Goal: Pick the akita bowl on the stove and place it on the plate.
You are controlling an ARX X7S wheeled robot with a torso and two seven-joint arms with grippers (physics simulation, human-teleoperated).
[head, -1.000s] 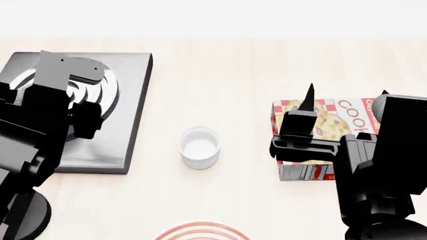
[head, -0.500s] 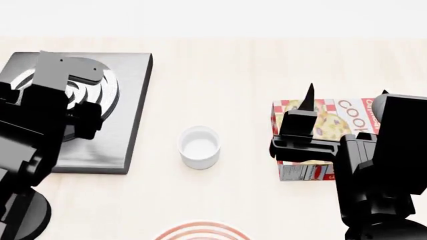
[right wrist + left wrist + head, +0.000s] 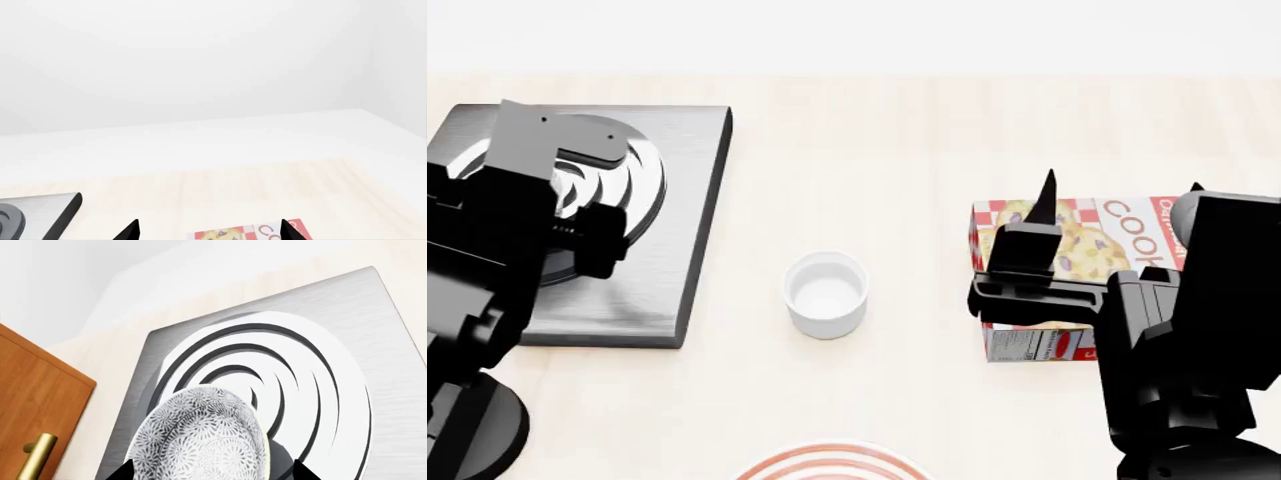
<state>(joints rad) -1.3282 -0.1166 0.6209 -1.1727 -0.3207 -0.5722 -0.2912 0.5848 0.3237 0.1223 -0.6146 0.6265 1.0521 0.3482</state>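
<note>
The left gripper, fingers spread around the patterned black-and-white akita bowl, has shifted slightly over the grey stove; nothing gripped yet.

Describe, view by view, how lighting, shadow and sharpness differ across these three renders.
Head view: even, soft light, faint shadow under the white cup, far edge washed out. Left wrist view: bright sheen on the stove, akita bowl pattern sharp. Right wrist view: mostly pale, featureless wall, barely any shadow.
</note>
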